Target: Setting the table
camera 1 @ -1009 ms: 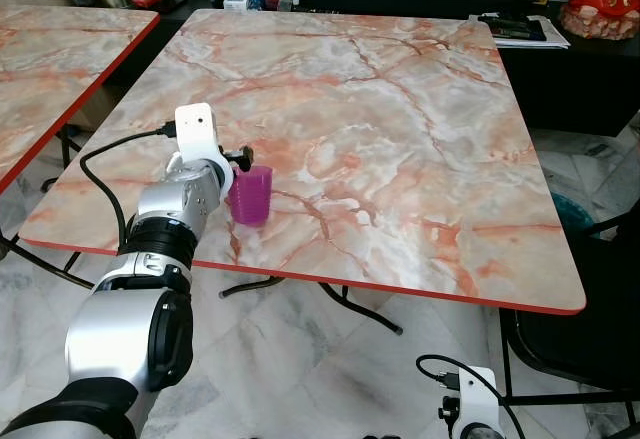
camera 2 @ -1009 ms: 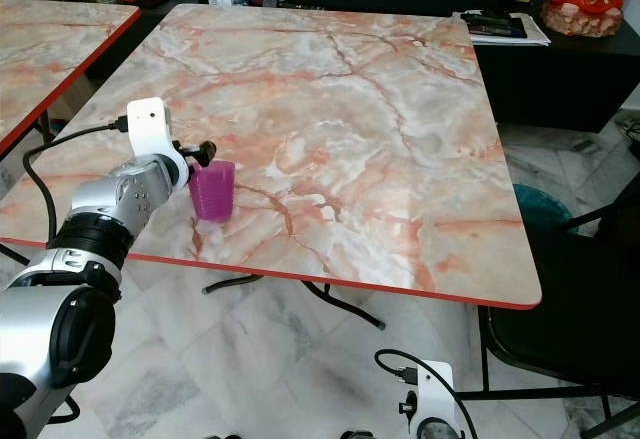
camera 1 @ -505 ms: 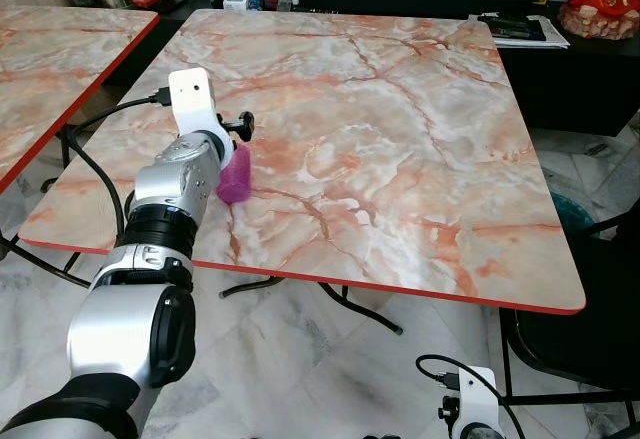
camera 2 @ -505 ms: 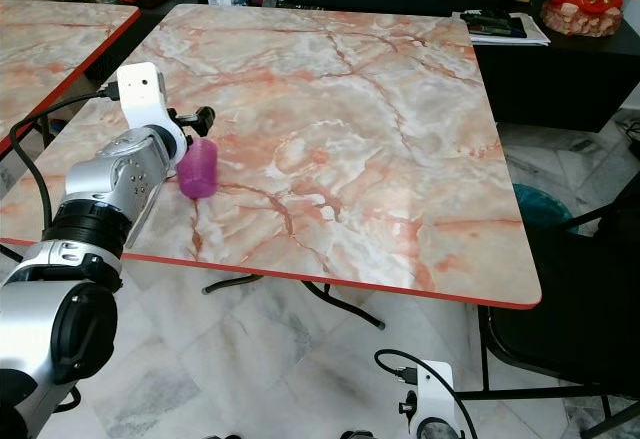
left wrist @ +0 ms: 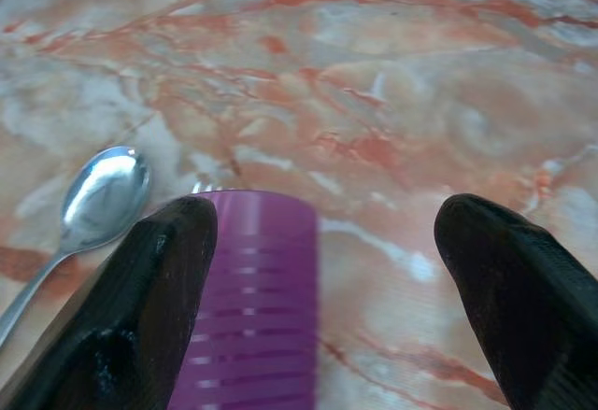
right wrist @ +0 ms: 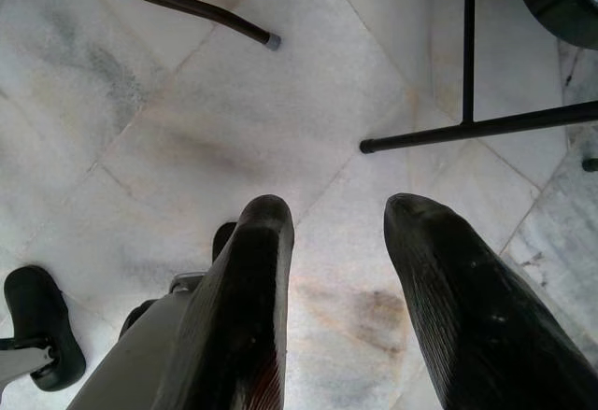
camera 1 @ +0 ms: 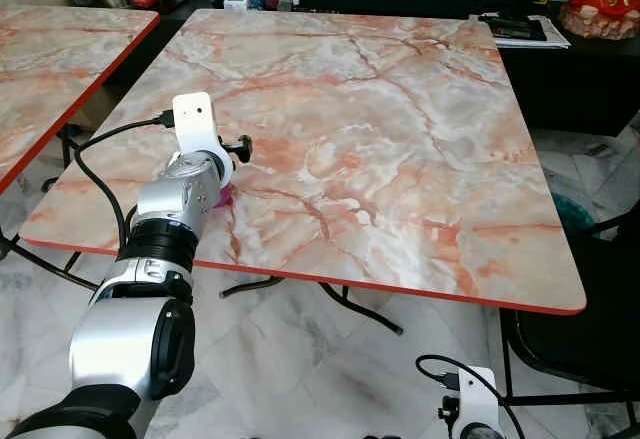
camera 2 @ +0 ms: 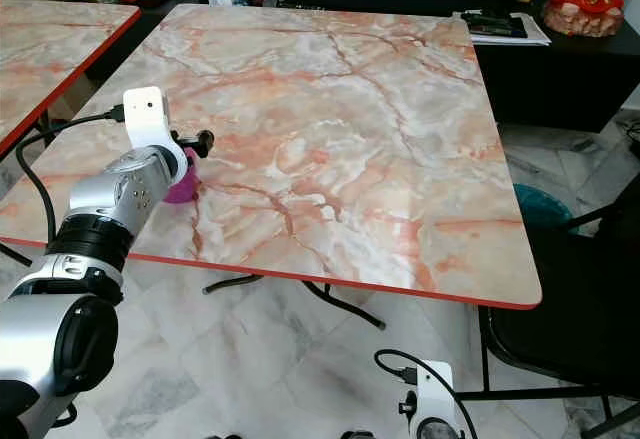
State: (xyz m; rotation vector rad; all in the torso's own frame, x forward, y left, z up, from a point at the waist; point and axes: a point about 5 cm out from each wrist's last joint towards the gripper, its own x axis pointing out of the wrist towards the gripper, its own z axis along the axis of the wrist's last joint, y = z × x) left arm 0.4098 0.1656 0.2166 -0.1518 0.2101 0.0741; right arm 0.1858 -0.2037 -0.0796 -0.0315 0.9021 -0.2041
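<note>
Marble-patterned table (camera 1: 400, 119) with a red rim carries everything here. Over its near left corner reaches the silver left arm, its left gripper (left wrist: 327, 270) low over the tabletop with the two black fingers (left wrist: 154, 298) spread wide. Between them, against one finger and apart from the other, a purple ribbed cup (left wrist: 252, 298) lies on its side close to the table's near edge; the jaws are released, not clamped on it. Just beside the cup, toward the left edge, a metal spoon (left wrist: 89, 205) rests on the marble. The right gripper (right wrist: 336, 242) hangs idle over the tiled floor (right wrist: 187, 102), fingers parted
</note>
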